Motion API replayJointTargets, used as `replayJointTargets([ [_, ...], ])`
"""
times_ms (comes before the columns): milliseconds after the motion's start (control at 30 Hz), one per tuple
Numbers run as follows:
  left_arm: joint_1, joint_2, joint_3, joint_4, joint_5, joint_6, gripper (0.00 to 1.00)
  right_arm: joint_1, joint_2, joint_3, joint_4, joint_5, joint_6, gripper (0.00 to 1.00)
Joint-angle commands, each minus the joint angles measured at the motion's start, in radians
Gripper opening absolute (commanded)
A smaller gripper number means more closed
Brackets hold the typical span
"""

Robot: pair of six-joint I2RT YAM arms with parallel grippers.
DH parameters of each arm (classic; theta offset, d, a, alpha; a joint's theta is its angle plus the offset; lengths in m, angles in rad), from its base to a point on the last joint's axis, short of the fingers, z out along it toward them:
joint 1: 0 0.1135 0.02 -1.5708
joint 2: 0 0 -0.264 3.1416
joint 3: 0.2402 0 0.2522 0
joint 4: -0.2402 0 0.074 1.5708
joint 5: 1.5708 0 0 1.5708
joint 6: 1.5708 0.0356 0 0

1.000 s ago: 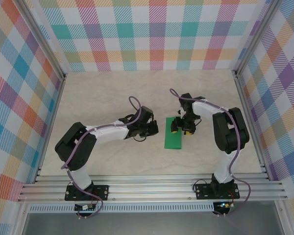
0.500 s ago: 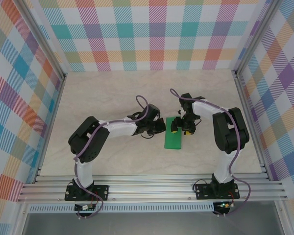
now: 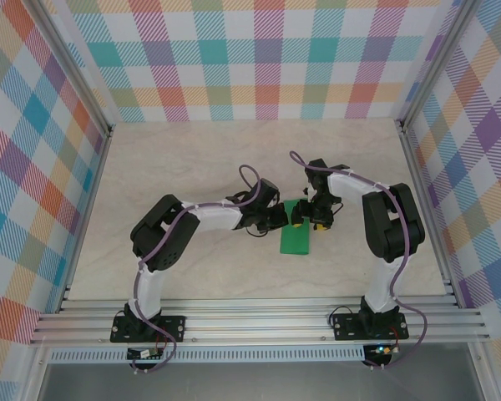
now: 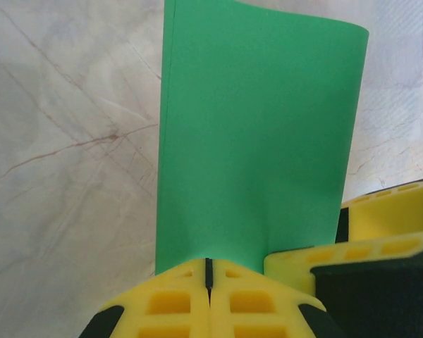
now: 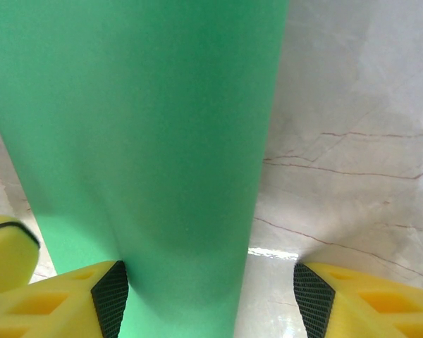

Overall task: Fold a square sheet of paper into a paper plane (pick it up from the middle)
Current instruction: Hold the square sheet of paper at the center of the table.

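Your left arm (image 3: 209, 215) stretched rightward, elbow bent | left tool (image 4: 208, 271) pressed fully together | your right arm (image 3: 388, 219) folded inward | right tool (image 5: 210, 289) jaws apart, near left tool

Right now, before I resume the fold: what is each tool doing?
Left tool: shut, tips at the edge of the green paper; a pinch cannot be told.
Right tool: open, the paper between its fingers, not gripped.

The square sheet of paper (image 3: 297, 239) is bright green. The left gripper (image 4: 208, 266) looks yellow, maybe black-edged. The table (image 3: 175, 159) is cream with brown lines. The top wall (image 3: 259, 58) has rainbow checks.
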Motion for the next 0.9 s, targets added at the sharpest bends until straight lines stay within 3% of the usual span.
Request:
replayJointTargets([
  [0, -0.016, 0.02, 0.032, -0.002, 0.023, -0.007, 0.0, 0.001, 0.053, -0.008, 0.012, 0.047, 0.002, 0.68],
  [867, -0.029, 0.066, 0.055, -0.118, -0.027, 0.037, 0.0, 0.001, 0.053, 0.002, 0.003, 0.057, -0.008, 0.68],
])
